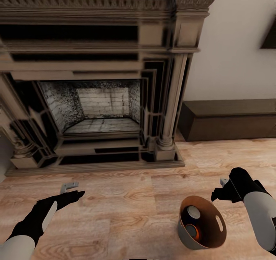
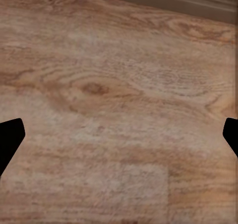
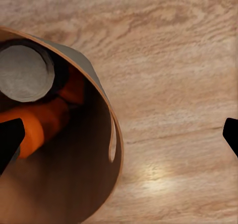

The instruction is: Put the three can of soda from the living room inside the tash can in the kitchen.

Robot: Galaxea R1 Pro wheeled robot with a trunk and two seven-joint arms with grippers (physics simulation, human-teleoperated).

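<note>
The tash can point(image 1: 210, 235) stands on the wood floor at the lower right, grey outside and coppery inside. Within it lie a dark blue can of soda point(image 1: 193, 213) with a silver top and an orange can of soda point(image 1: 193, 231). My right gripper point(image 1: 219, 189) hovers open just beyond the bin's rim, holding nothing. The right wrist view looks down into the tash can point(image 3: 74, 174), where a silver can top point(image 3: 25, 73) and an orange can point(image 3: 44, 122) show between the wide-apart tips of the right gripper point(image 3: 119, 137). My left gripper point(image 1: 73, 190) is open over bare floor, and the left gripper point(image 2: 119, 135) has nothing in it.
A large fireplace point(image 1: 96, 99) with a stone hearth fills the wall ahead. A low dark wood bench point(image 1: 230, 118) runs along the white wall at the right. Light plank floor point(image 1: 130, 206) stretches between my arms.
</note>
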